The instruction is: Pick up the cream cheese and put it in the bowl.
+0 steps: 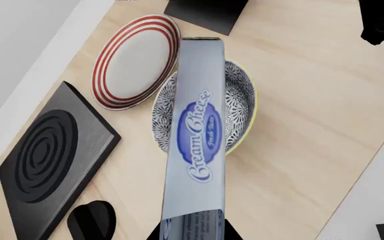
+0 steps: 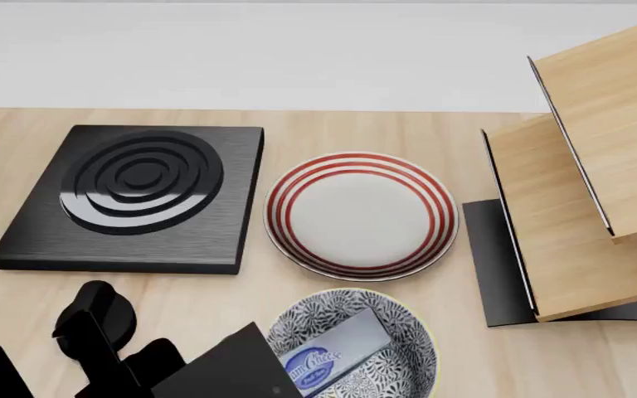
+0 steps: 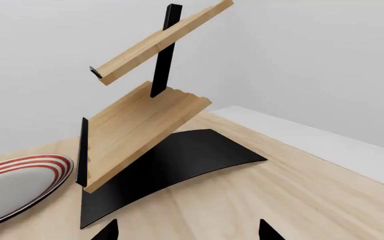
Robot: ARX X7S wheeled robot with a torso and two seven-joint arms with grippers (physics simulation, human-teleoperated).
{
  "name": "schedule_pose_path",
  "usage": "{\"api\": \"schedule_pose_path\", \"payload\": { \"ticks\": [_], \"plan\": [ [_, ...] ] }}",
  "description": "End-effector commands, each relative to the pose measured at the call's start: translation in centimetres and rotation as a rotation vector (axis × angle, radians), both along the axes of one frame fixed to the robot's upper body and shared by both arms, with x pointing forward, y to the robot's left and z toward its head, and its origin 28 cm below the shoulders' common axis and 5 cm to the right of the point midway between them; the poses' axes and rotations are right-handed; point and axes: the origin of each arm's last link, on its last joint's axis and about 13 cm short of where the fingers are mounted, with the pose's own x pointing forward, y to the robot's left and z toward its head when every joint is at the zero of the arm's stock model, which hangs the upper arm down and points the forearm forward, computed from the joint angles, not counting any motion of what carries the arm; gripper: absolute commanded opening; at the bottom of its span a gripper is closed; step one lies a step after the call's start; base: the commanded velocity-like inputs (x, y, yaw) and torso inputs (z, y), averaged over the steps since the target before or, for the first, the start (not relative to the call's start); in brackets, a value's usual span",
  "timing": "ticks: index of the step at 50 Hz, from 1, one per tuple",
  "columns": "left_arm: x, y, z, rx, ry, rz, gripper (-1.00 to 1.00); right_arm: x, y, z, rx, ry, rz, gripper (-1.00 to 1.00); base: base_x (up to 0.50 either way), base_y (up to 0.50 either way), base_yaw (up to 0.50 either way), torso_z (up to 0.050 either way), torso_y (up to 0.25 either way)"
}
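Wooden tabletop: left gripper (image 2: 255, 365) holds the cream cheese (image 1: 195, 135) over the bowl (image 1: 244, 107), ready for release; right gripper's (image 3: 186, 235) spread unclear.

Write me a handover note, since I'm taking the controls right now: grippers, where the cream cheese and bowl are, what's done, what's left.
Left gripper: holding the cream cheese by one end; its fingers are mostly out of frame, so I judge it shut on the box.
Right gripper: only its fingertips show in the right wrist view, spread apart and empty, near the wooden rack.
Cream cheese: directly over the bowl, which sits just in front of the red-ringed plate. Whether the box touches the bowl is unclear.
Done: pickup and carry to the bowl.
Left: lower if needed, open the left gripper, withdraw.
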Motion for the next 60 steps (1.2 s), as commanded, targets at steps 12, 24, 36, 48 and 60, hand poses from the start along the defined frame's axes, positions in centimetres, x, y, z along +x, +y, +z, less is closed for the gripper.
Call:
{"api": "schedule_pose_path", "payload": {
  "ticks": [12,24,36,48,60],
  "plan": [
    [1.4,-1.3,2.4,-0.050,-0.008,0.022,-1.00,0.0,0.0,-0.1,0.001,-0.005,-0.001,1.00,0.00,0.00,0.00,0.000,0.000],
    [3.0,-1.5,3.8,-0.049,0.018,0.049,-1.00,0.0,0.0,0.0,0.002,-0.008,-0.001,1.00,0.00,0.00,0.00,0.000,0.001],
    [4.1,-1.6,3.0,-0.030,0.023,0.073,-1.00,-0.1,0.0,0.0,0.001,-0.012,0.000,1.00,0.00,0.00,0.00,0.000,0.000],
    [5.5,-1.7,2.6,0.013,0.036,0.086,-1.00,-0.2,-0.1,0.0,0.004,-0.019,-0.001,1.00,0.00,0.00,0.00,0.000,0.001],
    [6.1,-2.0,0.9,0.052,0.036,0.076,-1.00,-0.2,-0.1,0.0,0.004,-0.020,0.000,1.00,0.00,0.00,0.00,0.001,0.001]
  ]
}}
